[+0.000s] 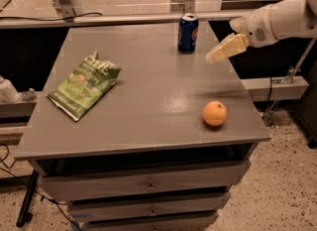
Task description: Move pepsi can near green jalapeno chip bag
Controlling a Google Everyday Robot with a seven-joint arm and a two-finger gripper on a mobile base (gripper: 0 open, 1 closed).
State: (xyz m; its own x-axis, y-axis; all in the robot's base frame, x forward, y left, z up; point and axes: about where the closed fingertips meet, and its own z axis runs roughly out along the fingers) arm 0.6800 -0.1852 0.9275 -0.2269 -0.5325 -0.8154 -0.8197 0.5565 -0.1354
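The pepsi can (188,33) is dark blue (silver top, red-white-blue logo); the green jalapeno chip bag (84,85) bears white lettering; the table (148,93) is grey, the fruit (214,113) orange; the gripper (219,52), right of the can, is cream

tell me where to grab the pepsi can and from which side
Grip the pepsi can around the middle of its round side wall, probably coming in from its right. It stands upright near the far edge of the table, with bare tabletop on that side, and the gripper hovers just right of it at about can height.
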